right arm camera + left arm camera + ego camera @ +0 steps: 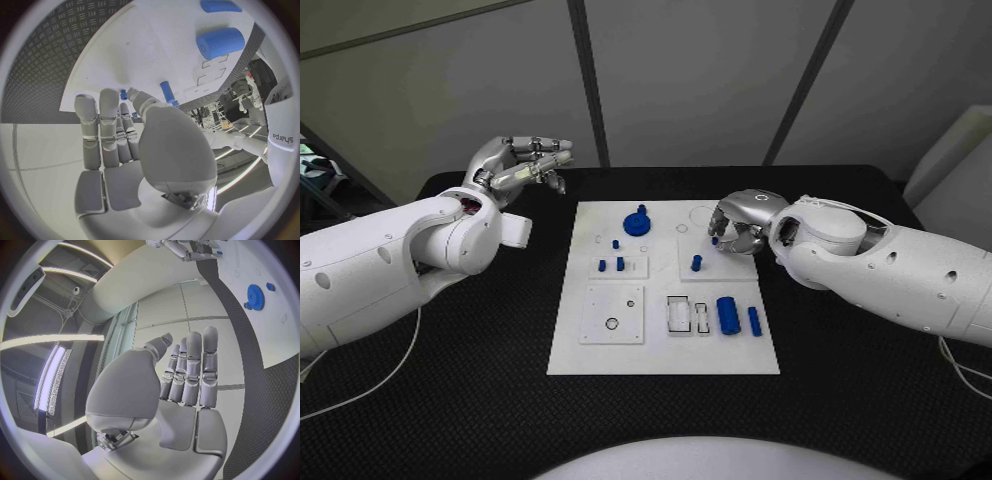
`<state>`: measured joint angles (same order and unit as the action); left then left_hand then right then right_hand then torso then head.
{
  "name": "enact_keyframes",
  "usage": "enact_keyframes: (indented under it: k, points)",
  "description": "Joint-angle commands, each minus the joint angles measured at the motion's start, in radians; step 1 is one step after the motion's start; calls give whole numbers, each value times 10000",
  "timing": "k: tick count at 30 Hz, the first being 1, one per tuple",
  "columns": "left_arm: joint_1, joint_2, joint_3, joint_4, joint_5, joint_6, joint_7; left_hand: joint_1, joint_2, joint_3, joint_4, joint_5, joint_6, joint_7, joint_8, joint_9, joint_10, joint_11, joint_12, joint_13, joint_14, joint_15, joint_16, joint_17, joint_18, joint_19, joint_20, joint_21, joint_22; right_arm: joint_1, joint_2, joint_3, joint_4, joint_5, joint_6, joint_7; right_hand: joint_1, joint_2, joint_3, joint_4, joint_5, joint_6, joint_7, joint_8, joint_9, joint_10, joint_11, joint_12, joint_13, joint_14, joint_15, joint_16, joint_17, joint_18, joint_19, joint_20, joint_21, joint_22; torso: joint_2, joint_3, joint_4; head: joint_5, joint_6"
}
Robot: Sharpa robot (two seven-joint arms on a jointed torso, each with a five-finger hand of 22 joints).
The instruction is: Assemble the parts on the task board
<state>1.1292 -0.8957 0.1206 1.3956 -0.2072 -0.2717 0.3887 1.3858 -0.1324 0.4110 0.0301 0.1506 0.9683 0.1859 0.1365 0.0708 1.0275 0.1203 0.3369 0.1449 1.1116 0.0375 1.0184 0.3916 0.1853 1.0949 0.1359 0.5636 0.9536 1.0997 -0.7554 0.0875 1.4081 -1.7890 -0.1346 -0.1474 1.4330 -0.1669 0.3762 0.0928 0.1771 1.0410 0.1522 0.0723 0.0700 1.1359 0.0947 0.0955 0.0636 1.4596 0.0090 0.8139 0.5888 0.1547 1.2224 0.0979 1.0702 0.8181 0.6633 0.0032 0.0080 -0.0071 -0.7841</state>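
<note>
The white task board (661,345) lies in the middle of the black table. On it are a blue gear (638,222), small blue pegs (610,265), a lone upright peg (697,263), a thick blue cylinder (728,312) and a slim blue bar (754,320). My right hand (737,225) hovers over the board's far right part, fingers curled and holding nothing. Its thumb tip lies close to the upright peg (167,92); the cylinder (220,42) sits nearer to me. My left hand (519,165) is raised off the board's far left corner, fingers straight (187,370) and empty. The gear (254,294) shows far off.
The board carries square inset plates with holes (612,315) and rectangular slots (681,313). Black table surface (473,400) surrounds the board on all sides. Grey wall panels (689,80) stand behind the table.
</note>
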Motion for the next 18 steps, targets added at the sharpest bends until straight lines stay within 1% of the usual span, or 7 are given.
enact_keyframes:
  k: [1, 5, 12, 18]
  points:
    - [15, 1, 10, 35, 343, 50, 242, 18, 60, -68, -16, -24, -25, 50, 44, -17, -69, -28, 43, 17, -71, -11, -67, -18, -15, -90, -7, -20, -23, 0, 63, 3, -68, -217, 184, 5, 63, -5, 103, -10, 38, 38, 12, -26, 13, 19, -10, 67, 8, 68, 7, 125, 110, -198, 69, 14, 90, 95, -2, 3, 0, -2, -5]
    - [15, 9, 10, 37, 353, 68, 218, 20, 61, -69, -17, -24, -26, 51, 44, -17, -70, -27, 44, 17, -72, -11, -69, -19, -15, -90, -7, -23, -25, -14, 167, 2, -214, -223, 201, 17, 67, 29, 217, -38, 45, 77, 14, -25, 15, 58, -11, 90, 7, 117, 5, 631, 601, -267, 197, 16, 486, 587, -1, 1, 9, 7, -17]
    - [15, 26, 10, 28, 357, 78, 175, 37, 65, -84, -27, -25, -44, 66, 44, -21, -90, -17, 58, 17, -86, -6, -94, -38, -16, -92, -6, -52, -54, -30, 291, 0, -360, -228, 268, 38, 96, 139, 411, -93, 61, 216, 0, 11, 34, 174, -42, 135, 12, 283, -20, 1595, 1592, -402, 533, 5, 1195, 1503, 1, 6, -14, 26, -37]
    - [15, 54, 10, 2, 358, 93, 136, 38, 66, -94, -28, -26, -58, 75, 41, -24, -104, -10, 63, 15, -92, -2, -105, -47, -17, -92, -4, -67, -69, -76, 382, -2, -447, -251, 336, 50, 173, 310, 628, -203, -40, 467, -55, 94, 74, 429, -113, 219, 38, 431, -76, 2503, 2580, -544, 890, -28, 1866, 2404, -2, 7, -1, 23, -51]
